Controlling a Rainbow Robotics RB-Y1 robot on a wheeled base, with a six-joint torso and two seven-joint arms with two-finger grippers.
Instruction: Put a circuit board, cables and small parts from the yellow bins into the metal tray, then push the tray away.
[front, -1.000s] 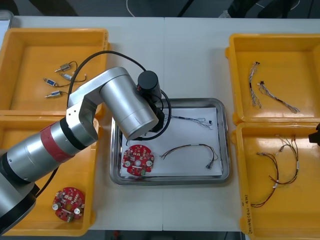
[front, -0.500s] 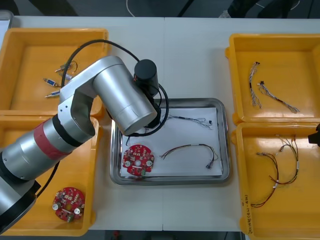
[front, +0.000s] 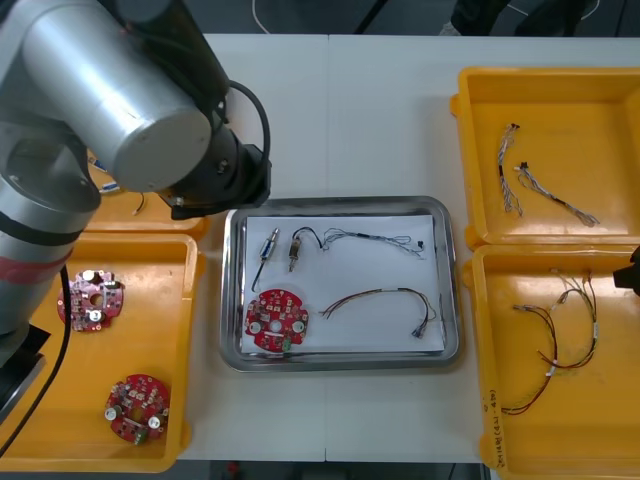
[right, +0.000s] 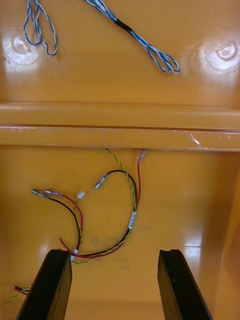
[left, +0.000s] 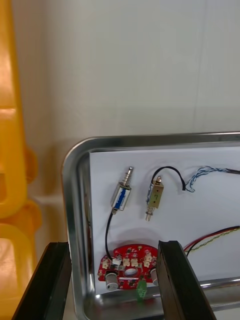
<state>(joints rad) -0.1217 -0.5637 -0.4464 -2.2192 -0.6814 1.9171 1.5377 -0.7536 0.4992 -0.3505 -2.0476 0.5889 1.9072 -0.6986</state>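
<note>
My L arm (front: 110, 100) high, 10 o'clock of metal tray (front: 340, 202); left gripper (left: 112, 246) released, empty. Circuit board (left: 127, 260) lies btwn its fingers, below. Right gripper (right: 114, 252) idle, spread, over yellow bin (right: 120, 120) at 4 o'clock.

We're at an electronics assembly bench, workshop or lab by the look of it: a plain light table (front: 380, 100), yellow bins (front: 560, 110) sorted with cables (right: 134, 220) and round red circuit boards (front: 137, 407), a metal tray (front: 454, 300) kitted out between them, and a big silver robot arm (front: 110, 90) looming over the lot.
</note>
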